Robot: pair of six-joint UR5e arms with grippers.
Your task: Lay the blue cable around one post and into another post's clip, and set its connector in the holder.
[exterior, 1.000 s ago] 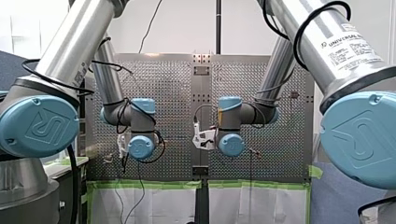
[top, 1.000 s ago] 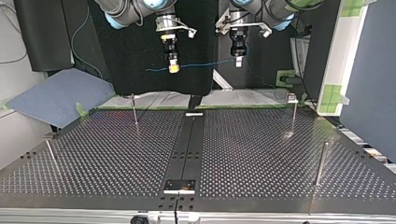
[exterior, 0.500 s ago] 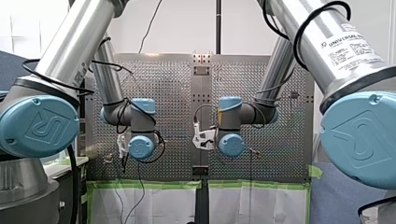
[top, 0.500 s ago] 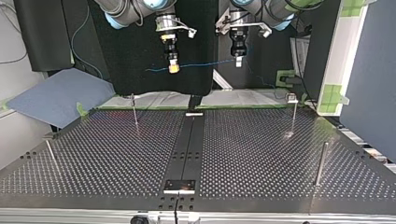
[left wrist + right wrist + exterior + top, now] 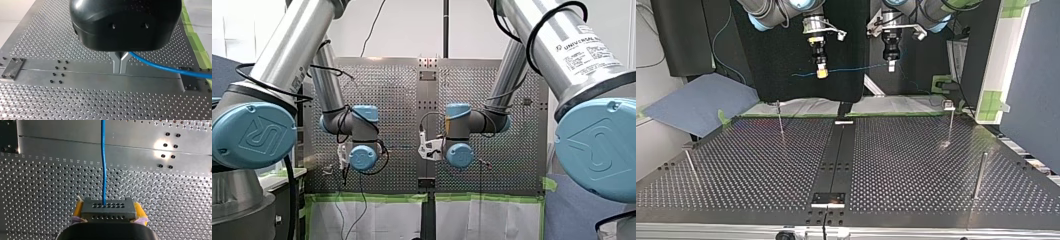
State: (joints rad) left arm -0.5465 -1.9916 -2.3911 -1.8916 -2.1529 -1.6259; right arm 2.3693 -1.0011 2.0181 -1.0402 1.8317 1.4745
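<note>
Since the blue cable [image 5: 103,165] looks thin and limp, your right hand [image 5: 109,213] rightly clamps its rigid connector [image 5: 107,207] while your left hand [image 5: 120,66] pinches cable well beyond that connector.

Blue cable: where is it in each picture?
Front view: not discernible.
Top view: blue cable runs between left end effector and right end effector.
Left wrist view: blue cable leaves the fingers.
Right wrist view: blue cable runs ahead from connector.
Shared landmark: table's centre strip.
</note>
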